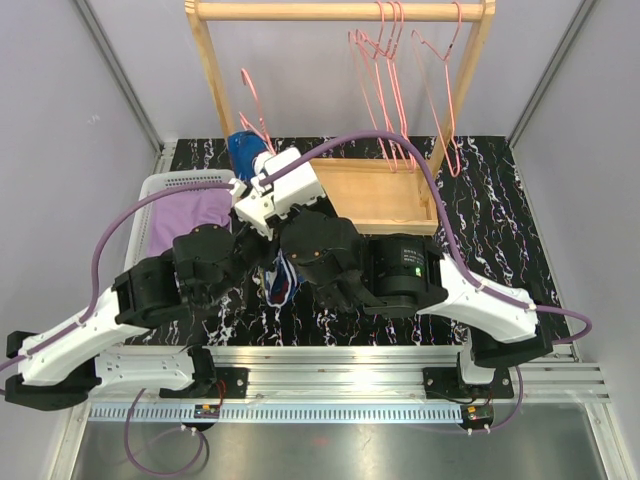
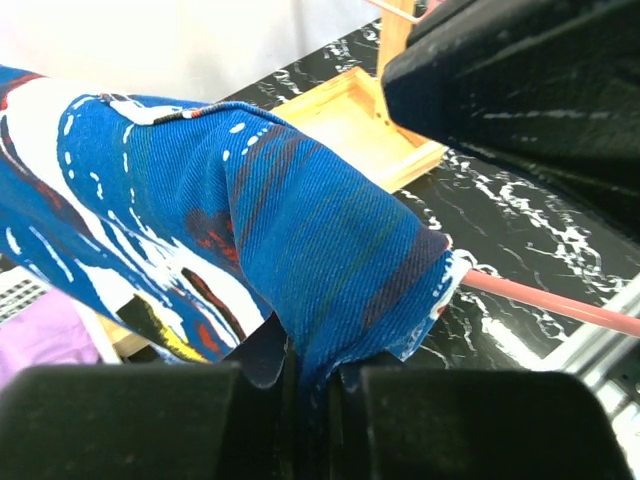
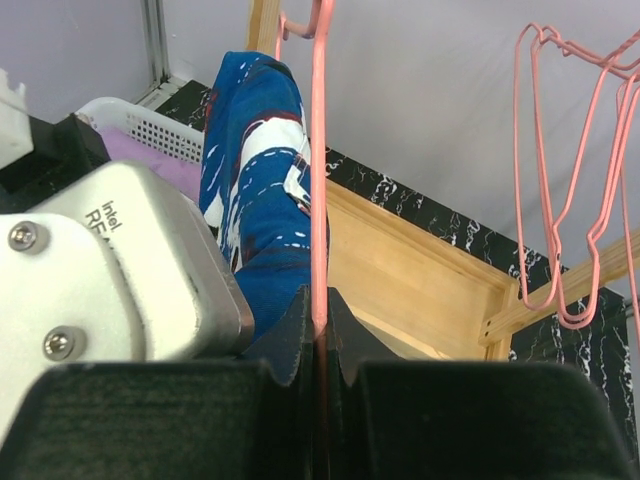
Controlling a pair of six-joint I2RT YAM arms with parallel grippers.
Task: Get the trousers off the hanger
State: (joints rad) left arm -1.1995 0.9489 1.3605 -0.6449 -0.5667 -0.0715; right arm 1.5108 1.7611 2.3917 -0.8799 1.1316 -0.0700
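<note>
The dark blue trousers with white, red and yellow splashes hang over a pink wire hanger. My left gripper is shut on a fold of the blue cloth at its lower edge. The hanger's wire sticks out of the cloth to the right. My right gripper is shut on the hanger's wire just beside the blue trousers. In the top view both wrists meet over the table's middle, with blue cloth showing between them. The lilac trousers lie in a white basket.
A wooden clothes rack stands at the back, its rail carrying several empty pink hangers. The basket sits at the left edge of the black marbled table. Grey walls close in both sides.
</note>
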